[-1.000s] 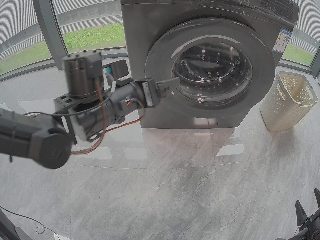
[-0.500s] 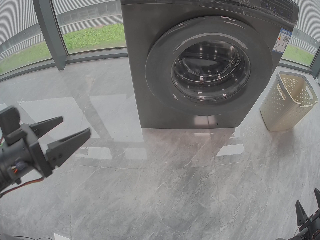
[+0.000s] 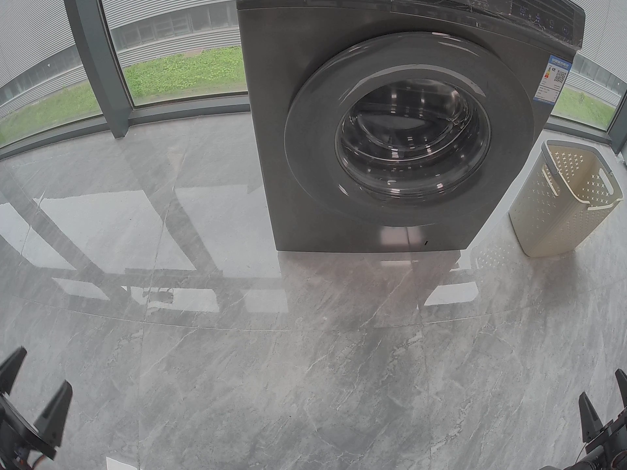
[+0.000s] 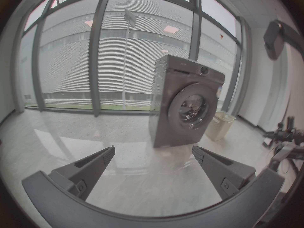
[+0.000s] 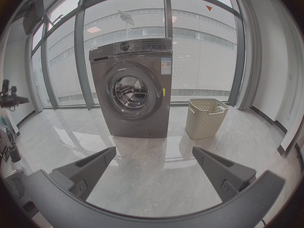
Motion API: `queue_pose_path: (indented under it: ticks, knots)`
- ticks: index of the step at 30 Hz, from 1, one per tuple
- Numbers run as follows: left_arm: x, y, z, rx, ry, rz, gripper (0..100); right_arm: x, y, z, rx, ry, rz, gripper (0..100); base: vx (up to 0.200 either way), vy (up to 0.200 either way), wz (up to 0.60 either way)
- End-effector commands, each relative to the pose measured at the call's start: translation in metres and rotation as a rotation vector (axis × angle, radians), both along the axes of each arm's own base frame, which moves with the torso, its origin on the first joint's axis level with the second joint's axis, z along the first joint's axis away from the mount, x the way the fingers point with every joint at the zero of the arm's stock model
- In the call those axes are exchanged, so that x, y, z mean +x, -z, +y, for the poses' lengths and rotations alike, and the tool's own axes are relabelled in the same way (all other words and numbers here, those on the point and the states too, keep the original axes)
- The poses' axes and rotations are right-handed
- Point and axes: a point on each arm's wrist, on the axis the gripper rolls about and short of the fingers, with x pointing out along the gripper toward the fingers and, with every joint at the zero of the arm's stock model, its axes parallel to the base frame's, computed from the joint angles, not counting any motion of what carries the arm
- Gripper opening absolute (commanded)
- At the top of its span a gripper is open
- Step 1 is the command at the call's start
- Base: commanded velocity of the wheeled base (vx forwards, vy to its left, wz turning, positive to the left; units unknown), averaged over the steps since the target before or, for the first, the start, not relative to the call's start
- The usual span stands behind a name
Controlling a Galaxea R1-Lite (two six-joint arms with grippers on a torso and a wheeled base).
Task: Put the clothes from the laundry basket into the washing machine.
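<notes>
My right hand (image 3: 602, 386) hangs low over the floor (image 3: 313, 360), fingers spread wide, holding nothing. My left hand (image 3: 40, 370) is low on the other side, spread wide and holding nothing too.

From my right hand, the laundry basket (image 3: 565, 197) is at about 12 o'clock, well apart. From my left hand it is far off at 2 o'clock. So I think my right hand is the nearer one.

The basket stands upright, mouth up, near the washing machine (image 3: 405, 119) but not touching it. I see no clothes above its rim, and I cannot see its bottom.

The round door (image 3: 411, 132) looks shut. Through its glass I see shiny drum, and I cannot tell if clothes lie inside.
</notes>
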Motion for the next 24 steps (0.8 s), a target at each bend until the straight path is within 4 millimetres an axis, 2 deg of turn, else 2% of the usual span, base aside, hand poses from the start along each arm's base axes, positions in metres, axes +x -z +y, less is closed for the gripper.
queue_pose_path:
  ticks: [1,5,10,16,18,19,20,22,24]
  knots:
    - [-0.021,0.060,0.000,0.019,-0.205,-0.021,100,0.000,0.005,0.000,0.000,0.001,0.000,100,0.000,0.000,0.00]
    - [-0.023,0.063,0.003,-0.021,-0.285,-0.013,100,0.000,0.005,0.000,0.000,0.001,0.000,100,0.000,0.000,0.00]
    - [-0.023,0.068,0.000,0.026,-0.193,0.025,100,0.000,0.005,0.000,-0.006,-0.005,0.001,100,0.000,0.000,0.00]
    - [-0.023,0.068,0.000,0.007,-0.185,0.030,100,0.000,0.005,0.000,0.006,-0.007,0.001,100,0.000,0.000,0.00]
    - [-0.023,0.068,0.000,0.013,-0.186,0.029,100,-0.003,-0.009,0.000,0.021,-0.011,-0.088,100,0.000,0.000,0.00]
    - [-0.023,0.068,0.000,0.017,-0.185,0.027,100,-0.013,-0.038,0.000,0.062,-0.022,-0.233,100,0.000,0.000,0.00]
    - [-0.023,0.068,0.000,0.022,-0.185,0.027,100,-0.016,-0.051,0.000,0.079,-0.028,-0.257,100,0.000,-0.200,0.00]
    - [-0.023,0.068,0.000,0.034,-0.179,0.025,100,-0.007,-0.062,0.001,0.088,-0.035,-0.160,100,0.000,-0.200,0.00]
    - [-0.023,0.068,0.000,0.034,-0.177,0.025,100,0.016,-0.058,0.002,0.095,-0.091,0.038,100,0.000,-0.200,0.00]
